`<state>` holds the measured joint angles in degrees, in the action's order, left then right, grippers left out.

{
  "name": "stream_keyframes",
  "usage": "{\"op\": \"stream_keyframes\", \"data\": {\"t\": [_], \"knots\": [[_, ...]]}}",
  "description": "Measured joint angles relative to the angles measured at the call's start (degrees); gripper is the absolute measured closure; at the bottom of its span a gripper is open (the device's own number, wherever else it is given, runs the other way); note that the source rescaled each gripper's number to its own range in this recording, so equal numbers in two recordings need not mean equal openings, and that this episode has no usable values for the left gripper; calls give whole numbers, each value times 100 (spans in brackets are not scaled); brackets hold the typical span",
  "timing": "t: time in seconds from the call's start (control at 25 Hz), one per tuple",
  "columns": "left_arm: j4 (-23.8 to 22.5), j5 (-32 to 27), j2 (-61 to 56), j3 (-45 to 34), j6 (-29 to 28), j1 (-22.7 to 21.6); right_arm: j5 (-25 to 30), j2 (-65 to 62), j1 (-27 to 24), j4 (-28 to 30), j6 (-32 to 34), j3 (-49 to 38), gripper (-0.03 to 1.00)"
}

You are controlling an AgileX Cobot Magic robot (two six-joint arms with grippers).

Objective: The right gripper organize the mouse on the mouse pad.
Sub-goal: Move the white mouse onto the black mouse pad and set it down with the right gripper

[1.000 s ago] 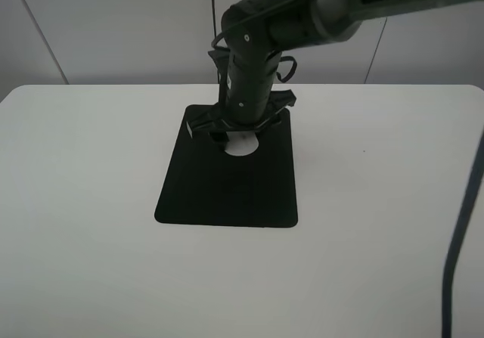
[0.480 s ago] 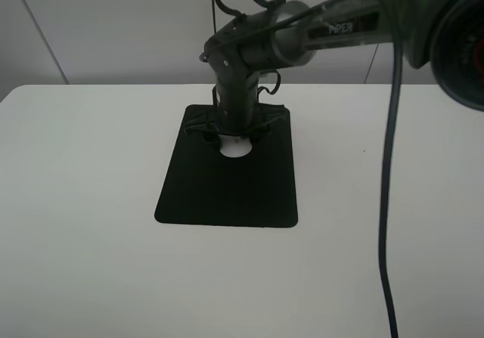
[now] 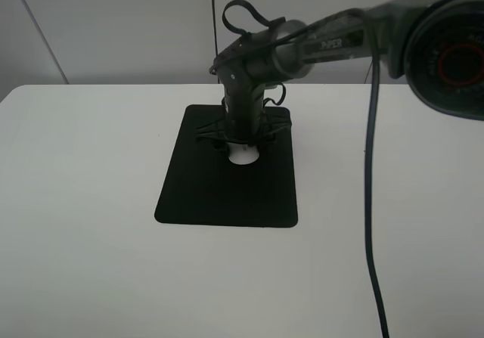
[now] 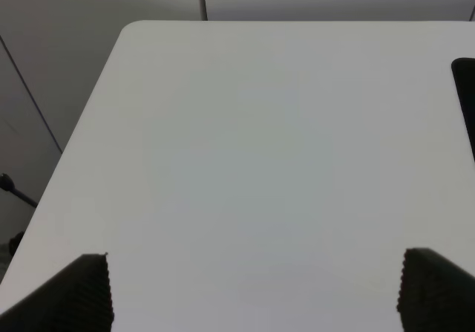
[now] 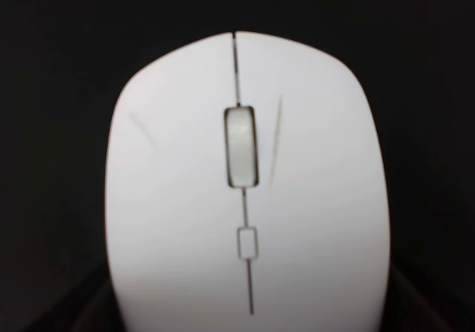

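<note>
The right gripper (image 3: 242, 135) points straight down over the back part of the mouse pad (image 3: 227, 194), jaws straddling the mouse (image 5: 245, 213), I'd guess to square it up on the mat. I can't tell whether they pinch it or merely flank it. The mouse lies flat on the pad: a white oval with a grey scroll wheel, a thin centre seam and faint scuffs. The left gripper (image 4: 252, 291) hangs spread wide over the white table (image 4: 245, 139), well clear.

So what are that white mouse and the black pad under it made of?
The mouse looks like hard white plastic, smooth with a soft sheen and thin moulded seams. Its grey wheel may be rubber, though that is hard to tell. The pad looks like matte black cloth or rubber: it lies flat and shows no glare.
</note>
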<state>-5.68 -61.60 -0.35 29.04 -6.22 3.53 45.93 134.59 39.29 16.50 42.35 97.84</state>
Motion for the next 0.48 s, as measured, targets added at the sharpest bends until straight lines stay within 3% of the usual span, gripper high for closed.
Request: {"op": "stream_keyframes", "data": {"t": [0.48], "knots": [[0, 0, 0, 0, 0, 0, 0, 133, -30, -18, 10, 31, 96]]}}
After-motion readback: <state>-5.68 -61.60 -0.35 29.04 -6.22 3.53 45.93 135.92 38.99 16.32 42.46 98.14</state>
